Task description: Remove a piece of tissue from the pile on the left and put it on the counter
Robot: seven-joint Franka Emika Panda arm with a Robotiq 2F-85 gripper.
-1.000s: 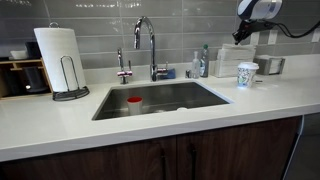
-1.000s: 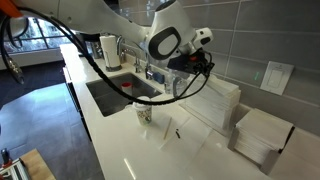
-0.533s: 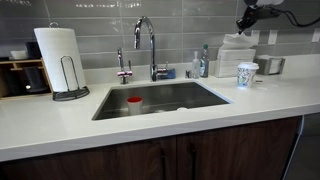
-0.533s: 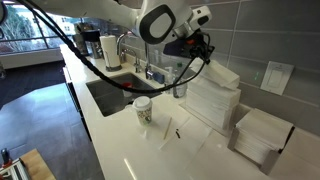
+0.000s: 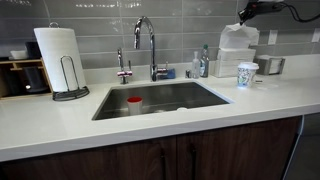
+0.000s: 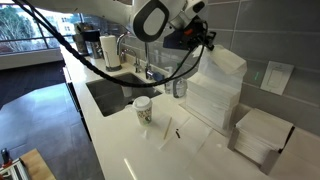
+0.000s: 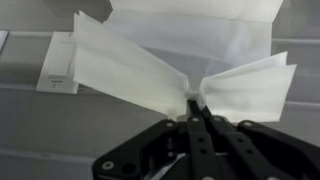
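My gripper (image 5: 243, 14) is high above the pile (image 5: 230, 62) and shut on the piece of tissue (image 5: 238, 37). The white sheet hangs from the fingers down onto the stack. In an exterior view the gripper (image 6: 206, 40) holds the tissue (image 6: 229, 60) above the pile (image 6: 209, 100). In the wrist view the closed fingertips (image 7: 197, 106) pinch the middle of the tissue (image 7: 145, 70), which fans out to both sides. The white counter (image 5: 60, 120) shows in both exterior views (image 6: 135, 150).
A printed paper cup (image 5: 247, 74) stands in front of the pile and also shows in an exterior view (image 6: 142, 110). A second white stack (image 6: 262, 138) sits beside the pile. The sink (image 5: 160, 98), faucet (image 5: 146, 40) and paper-towel roll (image 5: 58, 55) lie along the counter.
My gripper has risen from the top of the pile, pulling one tissue up with it. The sheet now hangs down onto the stack.
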